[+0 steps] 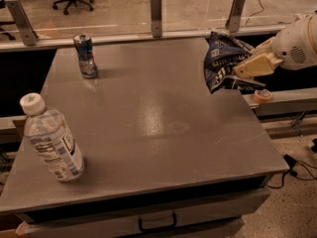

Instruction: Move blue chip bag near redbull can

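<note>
The blue chip bag (221, 59) is a dark navy crinkly foil bag with white lettering. It hangs in the air above the table's right edge, lifted off the surface. My gripper (239, 72) comes in from the right and is shut on the bag's right side. The redbull can (85, 55) is a slim blue-and-silver can standing upright near the table's far left corner, well apart from the bag.
A clear plastic water bottle (49, 139) with a white cap stands at the front left of the grey table (148, 128). A glass barrier with metal posts (156, 7) runs along the far edge. A tape roll (262, 95) lies on the ledge at the right.
</note>
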`<move>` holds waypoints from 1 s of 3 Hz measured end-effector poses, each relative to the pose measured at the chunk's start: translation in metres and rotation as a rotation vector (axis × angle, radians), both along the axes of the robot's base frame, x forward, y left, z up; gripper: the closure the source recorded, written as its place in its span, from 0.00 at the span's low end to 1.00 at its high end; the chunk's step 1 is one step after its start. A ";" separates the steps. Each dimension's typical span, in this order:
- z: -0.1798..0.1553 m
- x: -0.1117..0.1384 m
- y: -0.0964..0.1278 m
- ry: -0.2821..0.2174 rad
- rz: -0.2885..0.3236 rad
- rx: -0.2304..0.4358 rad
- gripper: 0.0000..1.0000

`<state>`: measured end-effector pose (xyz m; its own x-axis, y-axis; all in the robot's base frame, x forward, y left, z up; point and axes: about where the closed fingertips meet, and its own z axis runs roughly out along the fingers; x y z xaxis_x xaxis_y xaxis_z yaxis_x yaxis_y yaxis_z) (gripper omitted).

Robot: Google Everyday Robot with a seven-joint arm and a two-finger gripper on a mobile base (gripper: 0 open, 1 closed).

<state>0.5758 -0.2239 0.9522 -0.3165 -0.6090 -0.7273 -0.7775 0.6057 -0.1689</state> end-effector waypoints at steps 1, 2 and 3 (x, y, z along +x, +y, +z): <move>-0.012 0.032 0.038 -0.007 0.047 0.052 1.00; -0.026 0.081 0.101 -0.028 0.092 0.115 1.00; -0.026 0.081 0.101 -0.028 0.092 0.115 1.00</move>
<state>0.6570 -0.1230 0.9265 -0.2417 -0.5469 -0.8015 -0.8265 0.5488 -0.1252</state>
